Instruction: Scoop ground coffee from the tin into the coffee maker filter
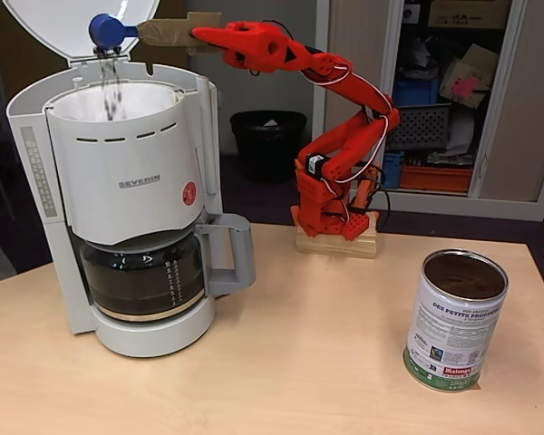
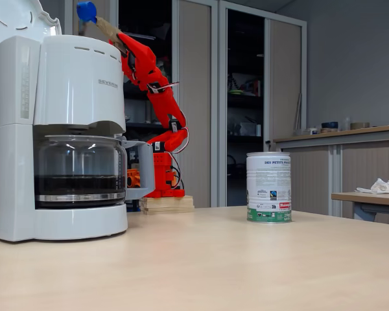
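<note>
Pale wood table [image 1: 326,362] (bare grain), cupboards [image 2: 259,103] behind.

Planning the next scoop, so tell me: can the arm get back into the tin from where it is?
Probably yes. The tin stands open and alone on the table, with nothing between it and the arm's base. The arm is stretched over the coffee maker, its scoop above the filter basket.

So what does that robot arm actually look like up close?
The chunky red plastic arm has blocky jointed segments, with thin white and red cables looped along its side. It stands on a small pale wooden block. A brown cardboard-like piece and a blue scoop sit at its tip.
</note>
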Motion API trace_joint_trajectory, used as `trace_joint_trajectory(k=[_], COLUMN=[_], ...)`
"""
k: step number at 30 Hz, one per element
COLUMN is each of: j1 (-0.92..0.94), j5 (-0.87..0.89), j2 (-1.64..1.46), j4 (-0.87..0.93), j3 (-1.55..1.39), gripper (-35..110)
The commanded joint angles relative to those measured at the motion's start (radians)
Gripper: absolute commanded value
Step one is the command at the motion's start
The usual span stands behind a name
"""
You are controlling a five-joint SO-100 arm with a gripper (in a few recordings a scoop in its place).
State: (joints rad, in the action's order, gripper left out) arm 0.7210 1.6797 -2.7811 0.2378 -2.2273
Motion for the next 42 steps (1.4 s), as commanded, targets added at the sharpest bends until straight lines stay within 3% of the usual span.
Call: trace_joint_trajectory(k=[1,19,35,42], j1=[-0.002,0.021,0.106,0.089], j5=[0.078,0.235,0.387,0.318], j2=[-0.009,-0.018,-0.041,-0.020], j4=[-0.038,-0.176,-0.410,-0.394], j3=[-0.025,-0.087,-0.216,-0.179], gripper=[0,0,0,0])
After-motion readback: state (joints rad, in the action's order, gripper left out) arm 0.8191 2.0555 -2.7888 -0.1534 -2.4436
